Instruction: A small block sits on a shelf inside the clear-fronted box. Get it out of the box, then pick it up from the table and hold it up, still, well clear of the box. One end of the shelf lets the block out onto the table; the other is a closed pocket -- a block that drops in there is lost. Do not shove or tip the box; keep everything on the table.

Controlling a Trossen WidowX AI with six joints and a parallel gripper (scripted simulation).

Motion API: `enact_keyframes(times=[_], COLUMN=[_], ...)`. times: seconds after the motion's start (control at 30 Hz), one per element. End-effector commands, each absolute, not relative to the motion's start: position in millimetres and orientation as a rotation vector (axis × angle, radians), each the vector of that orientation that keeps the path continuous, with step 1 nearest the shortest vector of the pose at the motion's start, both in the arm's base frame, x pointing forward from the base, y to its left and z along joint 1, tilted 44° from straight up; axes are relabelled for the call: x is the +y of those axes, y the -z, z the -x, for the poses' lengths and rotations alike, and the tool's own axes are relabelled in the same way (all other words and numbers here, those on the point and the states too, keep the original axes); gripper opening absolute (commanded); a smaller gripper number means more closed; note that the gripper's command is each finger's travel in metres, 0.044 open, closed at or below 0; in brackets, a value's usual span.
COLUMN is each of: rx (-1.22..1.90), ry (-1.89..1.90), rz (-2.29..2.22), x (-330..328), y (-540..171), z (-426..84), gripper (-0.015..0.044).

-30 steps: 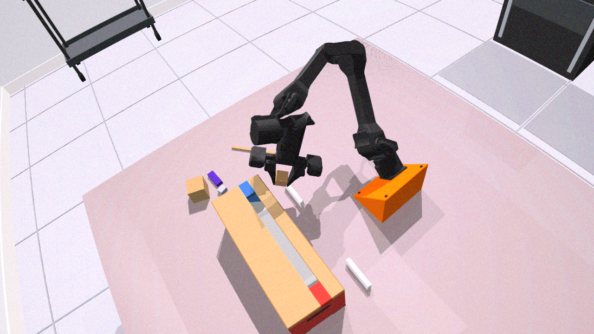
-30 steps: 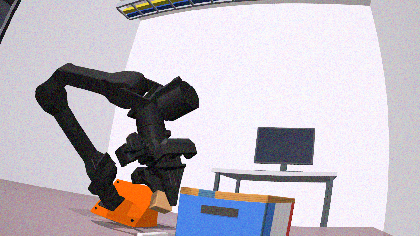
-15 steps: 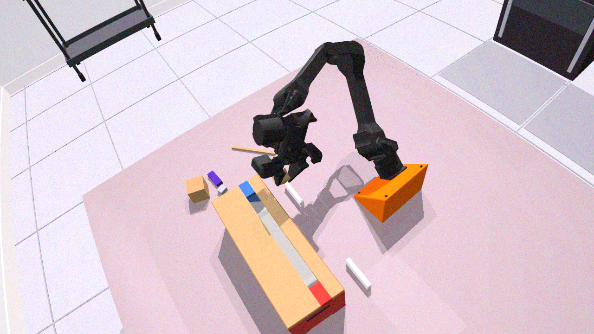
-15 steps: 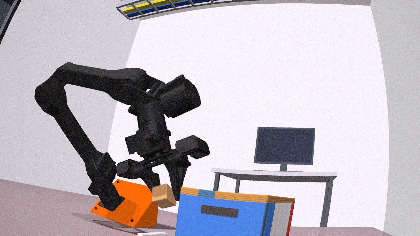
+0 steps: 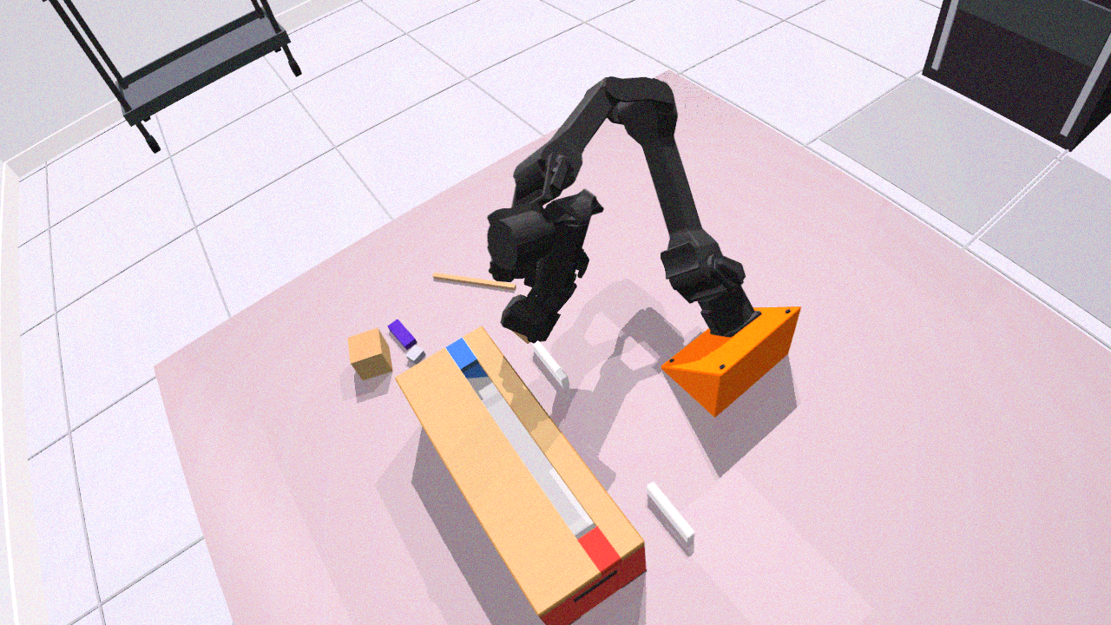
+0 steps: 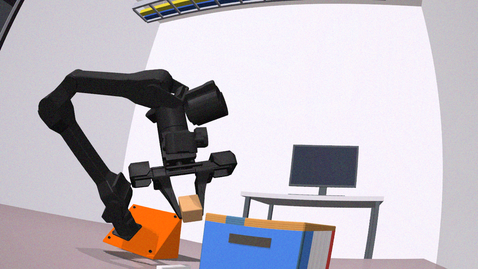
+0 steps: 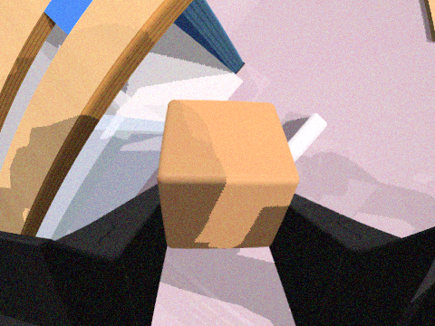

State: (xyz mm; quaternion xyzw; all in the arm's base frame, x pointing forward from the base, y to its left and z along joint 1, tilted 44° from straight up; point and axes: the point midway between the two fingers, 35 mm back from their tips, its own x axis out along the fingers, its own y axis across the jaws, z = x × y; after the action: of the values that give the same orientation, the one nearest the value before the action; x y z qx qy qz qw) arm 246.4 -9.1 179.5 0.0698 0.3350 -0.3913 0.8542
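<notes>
My gripper (image 6: 191, 215) (image 7: 217, 196) is shut on a tan wooden block (image 6: 189, 204) (image 7: 228, 142), one finger on each side. The block hangs in the air, outside the box and close to it, about level with the lid in the exterior view. In the top view the arm hides most of it. The long box (image 5: 481, 458) (image 6: 250, 259) (image 7: 97, 63) has a tan slotted lid, a blue end and a red end. It stands upright on the table. The shelf inside is only partly seen through the slot and the clear front.
A larger-looking tan cube (image 5: 368, 356) and a purple piece (image 5: 402, 333) with a light grey end lie past the blue end. A thin wooden stick (image 5: 474, 282) lies behind. Two white bars (image 5: 548, 365) (image 5: 669, 514) lie along the clear-front side. The orange arm base (image 5: 753, 361) (image 6: 170, 240) stands farther off.
</notes>
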Motion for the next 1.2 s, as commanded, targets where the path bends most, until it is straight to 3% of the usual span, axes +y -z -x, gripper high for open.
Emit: enact_keyframes(times=[0.0, 0.5, 1.17], rx=[0.745, 0.851, 0.851], ry=[0.758, 0.504, 0.501], rz=[0.006, 0.612, 0.619], x=[1.1, 32.6, 32.9], y=[-187.6, -213.4, -213.7], z=[-242.4, -220.3, -220.1], gripper=[0.0, 0.0, 0.0])
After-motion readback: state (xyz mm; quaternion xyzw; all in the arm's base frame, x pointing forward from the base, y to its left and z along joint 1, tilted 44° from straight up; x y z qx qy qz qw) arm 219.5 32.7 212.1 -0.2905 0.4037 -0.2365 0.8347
